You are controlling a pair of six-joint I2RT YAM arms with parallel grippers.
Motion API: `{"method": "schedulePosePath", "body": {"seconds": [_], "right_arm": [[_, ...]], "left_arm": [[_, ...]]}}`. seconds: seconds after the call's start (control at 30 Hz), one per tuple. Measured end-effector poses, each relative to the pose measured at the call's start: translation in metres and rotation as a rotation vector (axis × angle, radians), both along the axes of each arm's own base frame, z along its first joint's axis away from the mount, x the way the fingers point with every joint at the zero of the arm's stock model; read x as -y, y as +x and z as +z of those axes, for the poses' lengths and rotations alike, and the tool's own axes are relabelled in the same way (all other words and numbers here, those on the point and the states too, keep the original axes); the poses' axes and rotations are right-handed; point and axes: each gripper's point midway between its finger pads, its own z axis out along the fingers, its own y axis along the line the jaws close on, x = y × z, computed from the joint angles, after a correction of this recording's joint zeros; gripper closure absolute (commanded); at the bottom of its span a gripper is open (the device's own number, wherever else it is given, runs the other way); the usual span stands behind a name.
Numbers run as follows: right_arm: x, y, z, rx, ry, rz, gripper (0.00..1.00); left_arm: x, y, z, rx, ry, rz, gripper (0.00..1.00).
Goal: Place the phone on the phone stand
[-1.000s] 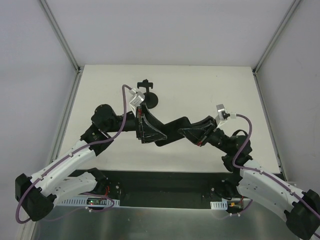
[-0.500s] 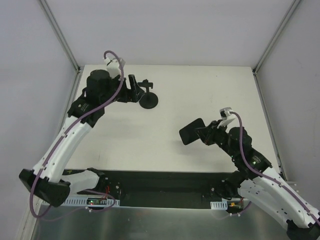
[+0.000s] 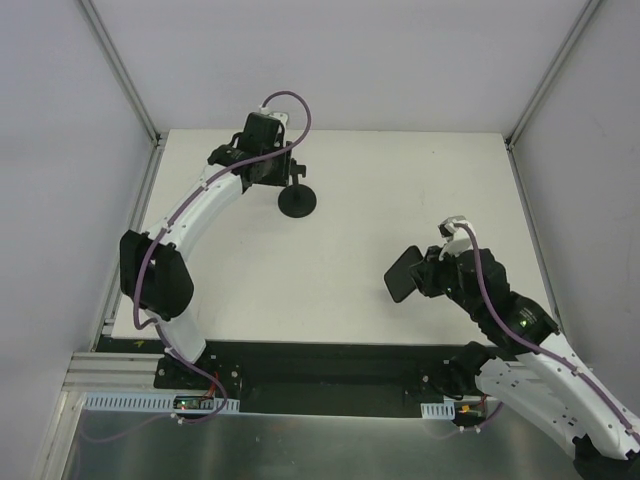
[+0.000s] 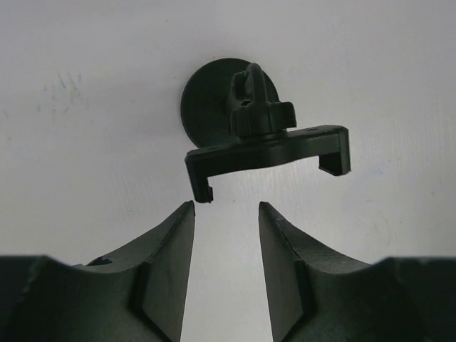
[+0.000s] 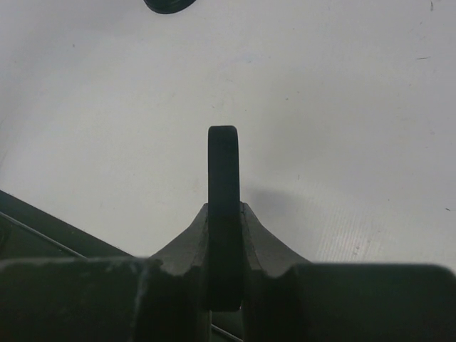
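Stand: the phone stand (image 3: 298, 203) is upright on the table (image 3: 400, 170), resting on its disc base. Its cradle (image 4: 267, 153) points its prongs toward the left gripper.
Left gripper: the left gripper (image 4: 226, 214) is just beside the stand's cradle, on the stand's far-left side. Its fingers stand moderately apart with nothing between them.
Phone: the phone (image 3: 404, 273) is well apart from the stand, toward its near right. The wrist camera sees it edge-on (image 5: 223, 164).
Right gripper: the right gripper (image 5: 224, 214) is clamped on the phone's two flat faces.
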Motion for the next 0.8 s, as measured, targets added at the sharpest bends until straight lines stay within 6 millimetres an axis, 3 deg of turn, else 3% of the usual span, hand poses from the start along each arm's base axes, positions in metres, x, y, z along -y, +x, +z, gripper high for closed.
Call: {"method": "schedulePosePath", "body": {"seconds": [0.33, 0.43, 0.67, 0.8], "right_arm": [[0.018, -0.007, 0.0, -0.033, -0.086, -0.031, 0.96], [0.017, -0.009, 0.001, -0.033, -0.083, -0.019, 0.96], [0.013, -0.015, 0.004, -0.023, -0.065, 0.024, 0.99], [0.005, -0.015, -0.004, -0.055, -0.094, 0.077, 0.99]], "left_arm": [[-0.006, 0.027, -0.008, 0.013, 0.083, 0.04, 0.76], [-0.006, 0.031, -0.009, 0.015, 0.096, 0.035, 1.0], [-0.006, 0.035, -0.01, 0.025, 0.1, 0.033, 1.0], [-0.005, 0.022, -0.011, 0.018, 0.077, 0.008, 1.0]]}}
